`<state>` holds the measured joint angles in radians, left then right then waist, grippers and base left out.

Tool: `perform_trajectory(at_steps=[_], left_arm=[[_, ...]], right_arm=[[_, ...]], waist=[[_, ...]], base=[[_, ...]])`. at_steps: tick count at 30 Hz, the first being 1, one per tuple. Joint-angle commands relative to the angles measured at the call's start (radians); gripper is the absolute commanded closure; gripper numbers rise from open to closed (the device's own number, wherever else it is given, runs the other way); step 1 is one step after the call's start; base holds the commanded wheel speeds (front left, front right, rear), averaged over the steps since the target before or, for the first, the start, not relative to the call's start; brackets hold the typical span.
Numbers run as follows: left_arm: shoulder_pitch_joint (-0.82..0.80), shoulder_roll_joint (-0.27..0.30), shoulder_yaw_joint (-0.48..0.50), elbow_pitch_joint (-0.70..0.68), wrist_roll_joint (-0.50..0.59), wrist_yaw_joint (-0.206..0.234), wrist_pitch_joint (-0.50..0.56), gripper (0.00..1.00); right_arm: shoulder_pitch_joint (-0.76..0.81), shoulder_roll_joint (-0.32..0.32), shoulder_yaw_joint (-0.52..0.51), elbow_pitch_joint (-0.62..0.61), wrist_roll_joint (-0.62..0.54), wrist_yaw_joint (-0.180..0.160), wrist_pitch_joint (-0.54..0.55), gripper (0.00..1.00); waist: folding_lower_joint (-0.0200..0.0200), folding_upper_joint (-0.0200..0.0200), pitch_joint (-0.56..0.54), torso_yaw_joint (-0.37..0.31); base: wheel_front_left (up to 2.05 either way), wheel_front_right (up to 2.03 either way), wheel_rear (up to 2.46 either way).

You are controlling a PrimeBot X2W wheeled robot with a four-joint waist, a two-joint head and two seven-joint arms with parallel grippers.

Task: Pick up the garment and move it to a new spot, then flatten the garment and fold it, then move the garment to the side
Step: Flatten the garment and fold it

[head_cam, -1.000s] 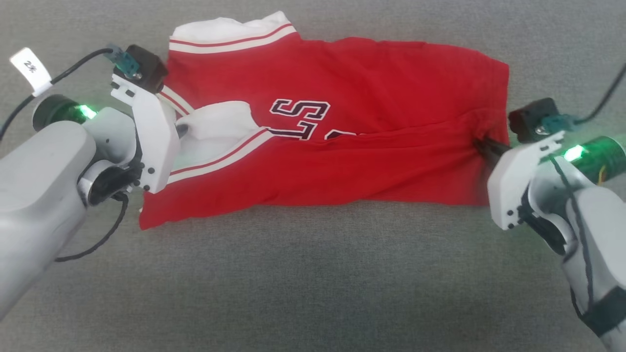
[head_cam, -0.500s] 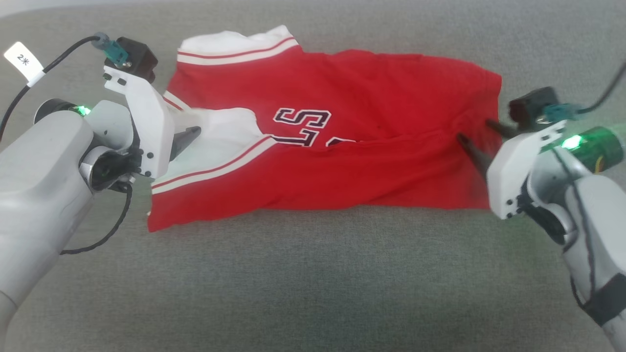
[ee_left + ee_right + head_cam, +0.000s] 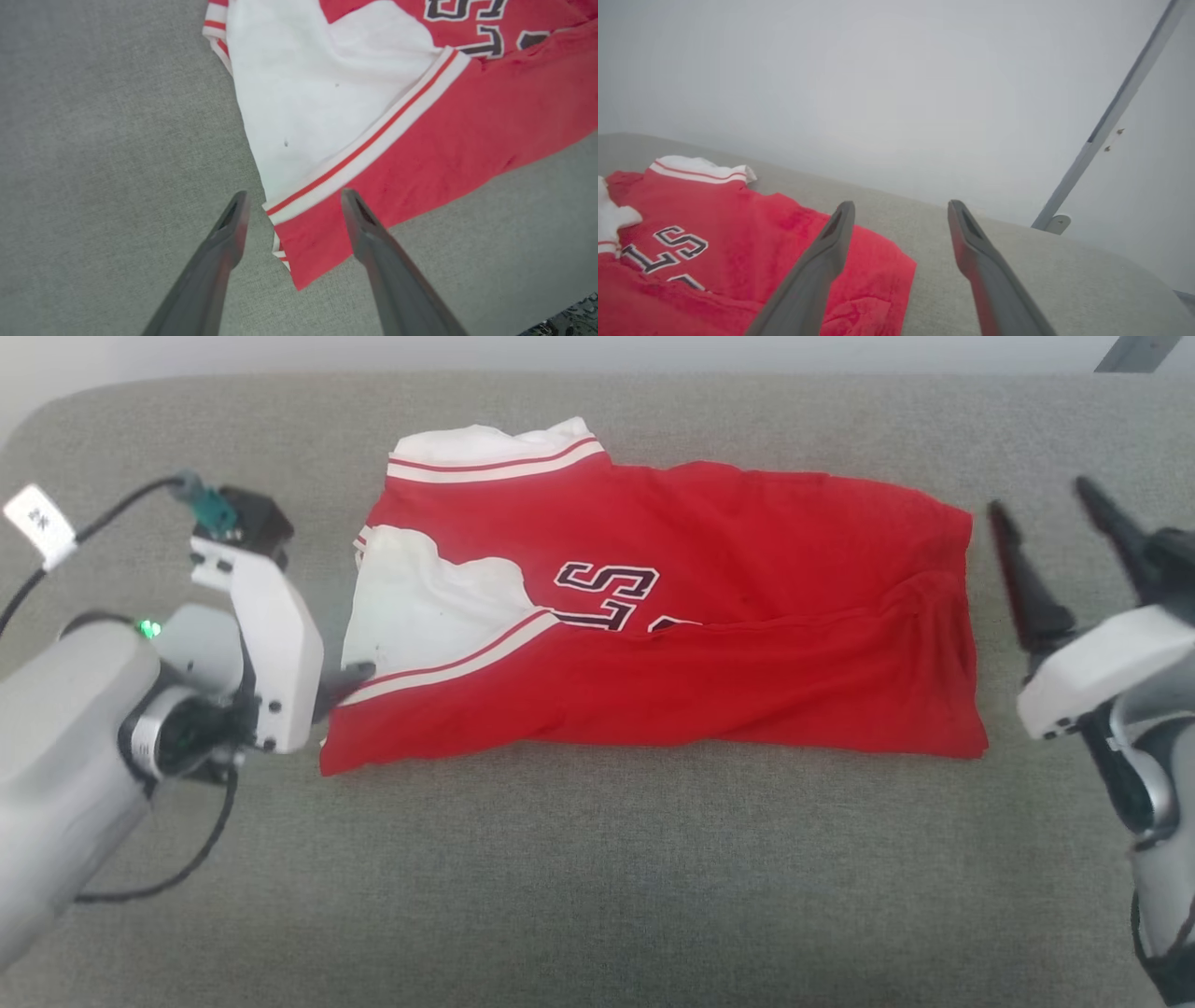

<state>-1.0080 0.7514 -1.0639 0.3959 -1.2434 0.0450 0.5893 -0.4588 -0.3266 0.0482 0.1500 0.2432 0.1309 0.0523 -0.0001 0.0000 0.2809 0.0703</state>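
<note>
Nearest to us runs a bare stretch of the grey woven upholstered surface (image 3: pixel 597 877). Beyond it, in the middle, lies the soft red jersey shirt with short white sleeves and striped trim (image 3: pixel 653 653). It stretches left to right, and its near long half is turned over the far half so that the fold hides the lower part of the dark chest lettering. It lies fairly flat, with a few ridges toward the right end.

At its near left corner our left gripper (image 3: pixel 294 196) hovers, its two dark fingers spread to either side of the striped sleeve seam and pinching nothing. The tips are clear of the cloth. Just beside the right hem, our right gripper (image 3: pixel 1040 497) is lifted clear of the shirt, its fingers parted wide and empty, pointing toward the far pale wall (image 3: pixel 878 70).

We judge that moving and flattening are done and a first lengthwise fold is laid. What seems left is at least one crosswise fold, then carrying the bundle to the side.
</note>
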Motion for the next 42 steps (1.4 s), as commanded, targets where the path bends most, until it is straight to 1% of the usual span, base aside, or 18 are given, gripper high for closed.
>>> perform_trajectory(at_steps=[1, 3, 7, 12, 17, 23, 25, 26, 30, 37, 39, 40, 42], left_arm=[[0.015, 0.007, 0.004, -0.014, -0.011, 0.011, 0.002, 0.0], [0.044, 0.04, 0.008, -0.066, -0.022, 0.038, 0.004, 0.0], [0.095, 0.08, 0.019, -0.141, -0.048, 0.086, -0.006, 0.0], [0.138, 0.109, 0.027, -0.187, -0.071, 0.13, -0.014, 0.0], [0.171, 0.103, 0.036, -0.16, -0.101, 0.146, -0.03, 0.0], [0.2, 0.068, 0.031, -0.085, -0.121, 0.133, -0.031, 0.0], [0.198, 0.052, 0.023, -0.067, -0.119, 0.116, -0.029, 0.79], [0.198, 0.044, 0.022, -0.056, -0.125, 0.107, -0.026, 1.0], [0.191, 0.014, 0.008, -0.032, -0.119, 0.085, -0.023, 1.0], [0.179, -0.034, -0.003, -0.005, -0.105, 0.053, -0.032, 1.0], [0.175, -0.05, -0.006, 0.002, -0.102, 0.046, -0.034, 1.0], [0.175, -0.05, -0.006, 0.002, -0.102, 0.046, -0.034, 1.0], [0.173, -0.063, -0.011, 0.011, -0.098, 0.038, -0.038, 1.0]], right_arm=[[0.013, 0.012, -0.016, -0.014, -0.016, 0.0, -0.015, 0.0], [0.033, 0.044, -0.068, -0.061, -0.066, 0.0, -0.05, 0.0], [0.07, 0.116, -0.144, -0.164, -0.141, 0.0, -0.097, 0.0], [0.114, 0.193, -0.202, -0.262, -0.193, 0.0, -0.116, 0.0], [0.169, 0.232, -0.21, -0.313, -0.206, 0.0, -0.09, 0.0], [0.21, 0.253, -0.211, -0.332, -0.204, 0.0, -0.051, 0.0], [0.214, 0.255, -0.207, -0.33, -0.195, 0.0, -0.019, 0.0], [0.218, 0.255, -0.203, -0.322, -0.188, 0.0, 0.005, 0.0], [0.221, 0.238, -0.183, -0.283, -0.131, 0.0, 0.13, 0.0], [0.197, 0.165, -0.144, -0.196, -0.039, -0.001, 0.411, 0.0], [0.184, 0.14, -0.131, -0.183, -0.019, 0.0, 0.479, 0.0], [0.184, 0.14, -0.131, -0.183, -0.019, 0.0, 0.479, 0.0], [0.181, 0.124, -0.127, -0.165, -0.001, 0.0, 0.545, 0.0]], waist=[[0.0001, 0.0, 0.002, -0.001], [0.0001, 0.0, 0.007, -0.003], [0.0001, 0.0, 0.023, -0.013], [0.0001, 0.0, 0.044, -0.03], [0.0001, 0.0, 0.06, -0.051], [0.0001, 0.0, 0.071, -0.07], [0.0001, 0.0, 0.073, -0.072], [0.0001, 0.0, 0.073, -0.072], [0.0001, 0.0, 0.075, -0.065], [0.0001, 0.0, 0.082, -0.034], [0.0001, 0.0, 0.087, -0.023], [0.0001, 0.0, 0.087, -0.023], [0.0001, 0.0, 0.091, -0.011]], base=[[0.0, 0.0, 0.0], [0.0, 0.0, 0.0], [0.0, 0.0, 0.0], [0.0, 0.0, 0.0], [0.0, 0.0, 0.0], [0.0, 0.0, 0.0], [0.0, 0.0, 0.0], [0.0, 0.0, 0.0], [0.0, 0.0, 0.0], [0.0, 0.0, 0.0], [0.0, 0.0, 0.0], [0.0, 0.0, 0.0], [0.0, 0.0, 0.0]])
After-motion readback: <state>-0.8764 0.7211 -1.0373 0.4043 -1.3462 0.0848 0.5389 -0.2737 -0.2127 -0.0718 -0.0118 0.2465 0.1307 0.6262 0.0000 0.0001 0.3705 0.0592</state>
